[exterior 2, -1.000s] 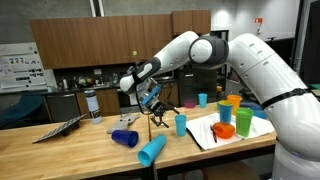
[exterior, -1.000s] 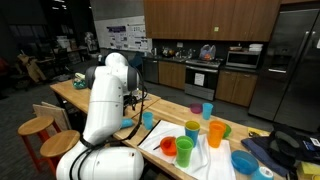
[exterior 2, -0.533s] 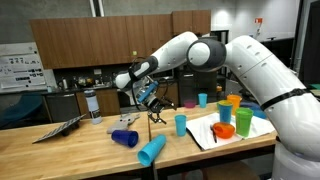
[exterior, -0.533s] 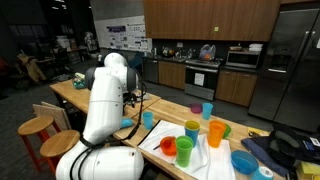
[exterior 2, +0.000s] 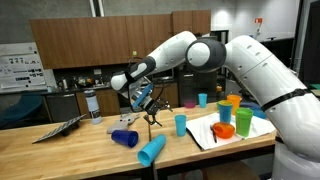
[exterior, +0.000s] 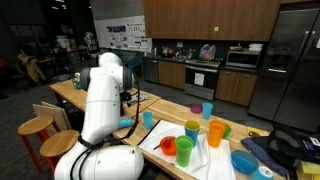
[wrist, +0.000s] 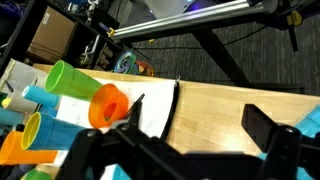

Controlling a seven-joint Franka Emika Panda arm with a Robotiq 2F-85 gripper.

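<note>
My gripper [exterior 2: 141, 101] hangs open and empty above the wooden table [exterior 2: 90, 145], held well off its surface. Below it a dark blue cup [exterior 2: 124, 138] and a light blue cup [exterior 2: 151, 150] lie on their sides. A cyan cup [exterior 2: 181, 124] stands upright to the right. In the wrist view my gripper [wrist: 200, 128] shows two dark fingers [wrist: 268, 128] spread apart over bare wood, with an orange cup [wrist: 108, 105] and a green cup [wrist: 70, 80] on a white mat [wrist: 150, 105] to the left. In the exterior view from behind the arm [exterior: 100, 100], the arm hides part of the gripper.
Several coloured cups stand on the white mat [exterior: 215, 165], among them a green one [exterior: 184, 151] and a tall orange one [exterior: 216, 132]. A blue bowl [exterior: 243, 161] sits beside them. A grey bottle [exterior 2: 93, 104] and a tablet-like item [exterior 2: 60, 128] lie at the far end. Stools [exterior: 35, 130] stand by the table.
My gripper has moved a little to the left along the table in the exterior view, staying open and empty. The cups have not moved.
</note>
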